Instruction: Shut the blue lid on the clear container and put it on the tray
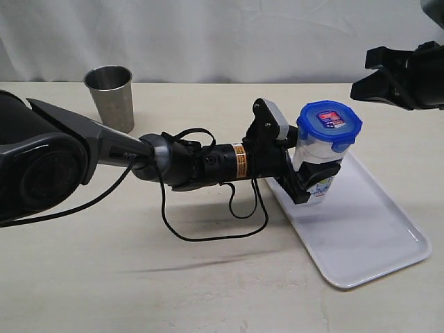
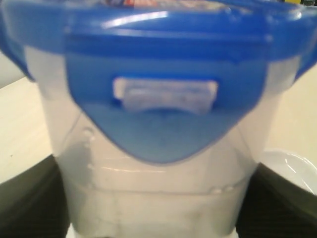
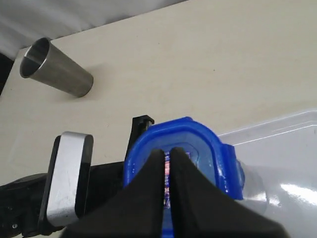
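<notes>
Blue lid [image 1: 327, 119] 1, container [image 1: 307, 154] 1, tray [image 1: 374, 243] 1.

tray [image 1: 378, 239] right side free; steel cup [image 1: 109, 96] well apart

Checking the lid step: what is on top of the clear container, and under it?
The blue lid sits on the container. The tray lies under it; the left gripper hides whether its base touches.

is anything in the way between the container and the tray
Nothing visible. The left gripper holds the clear container, blue lid on top, right over the left end of the tray, whose remaining surface shows bare. The steel cup stands far off.
</notes>
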